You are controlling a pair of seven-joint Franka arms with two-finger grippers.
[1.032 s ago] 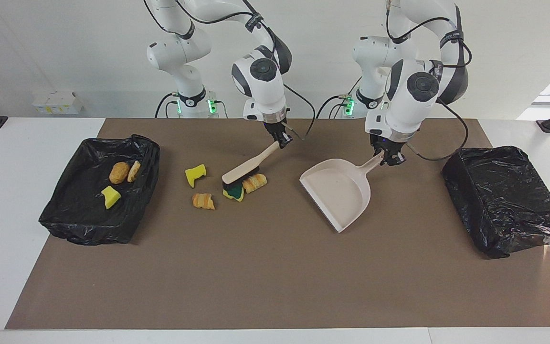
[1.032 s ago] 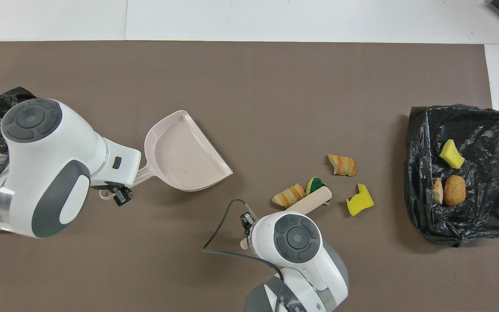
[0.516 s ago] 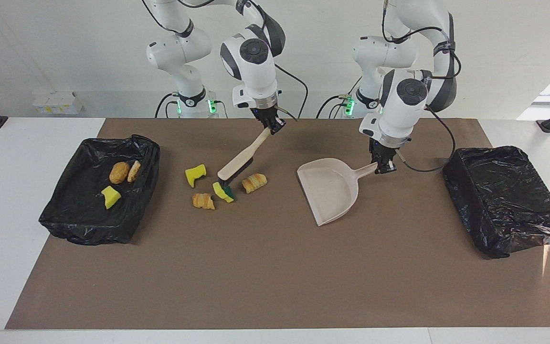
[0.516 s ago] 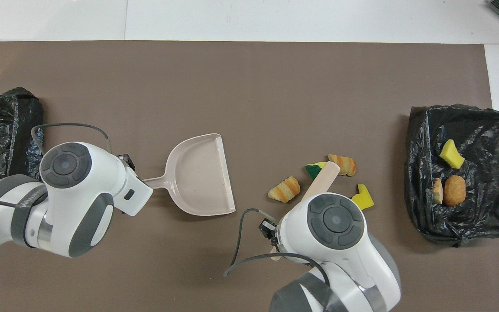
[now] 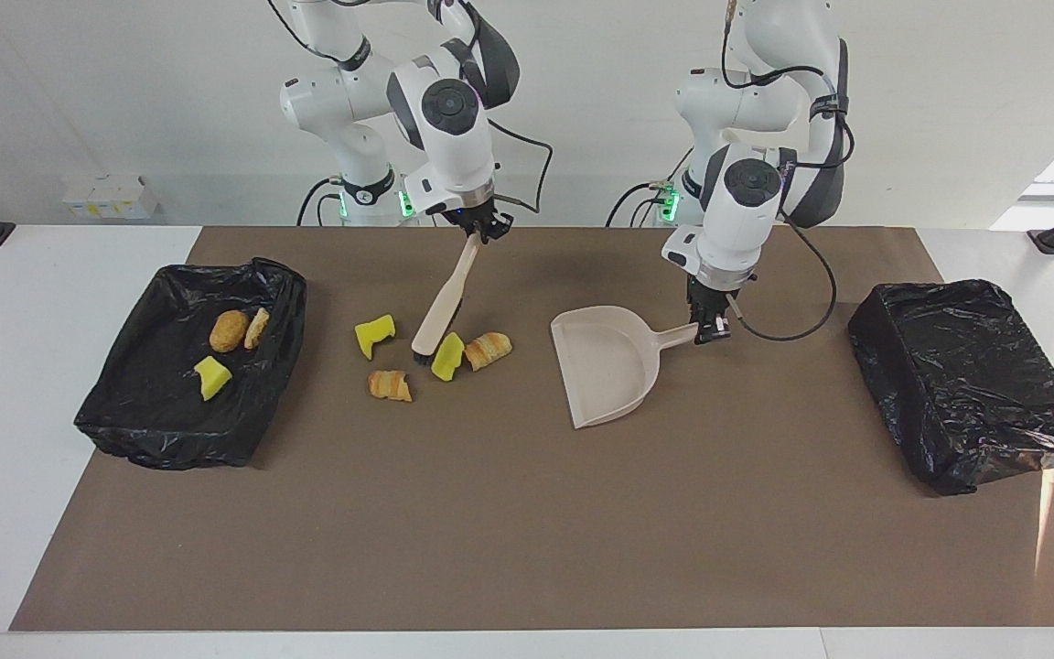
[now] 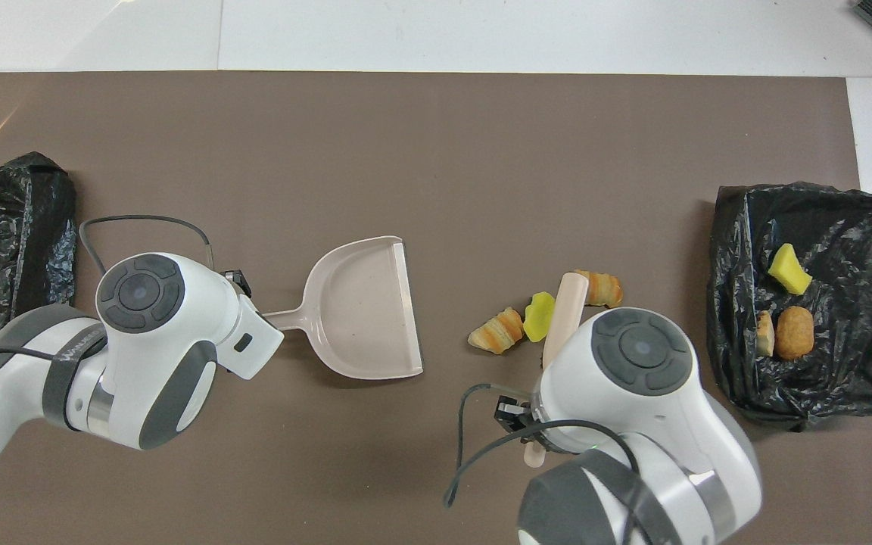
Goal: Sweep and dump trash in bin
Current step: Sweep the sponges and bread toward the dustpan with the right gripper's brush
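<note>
My right gripper is shut on the handle end of the beige brush, whose bristles are held above the mat over loose trash. A yellow-green sponge and a bread piece lie beside the bristles, on the dustpan's side. A yellow sponge and another bread piece lie toward the right arm's end. My left gripper is shut on the handle of the beige dustpan, its mouth turned toward the scraps. Seen from overhead, the dustpan holds nothing.
A black-lined bin at the right arm's end holds two bread pieces and a yellow sponge. A second black-lined bin stands at the left arm's end. A brown mat covers the table.
The right arm swung the brush steeper, its bristles moving toward the right arm's end, and the yellow-green sponge shifted and turned over. The left arm turned the dustpan's mouth toward the scraps and slid it closer.
</note>
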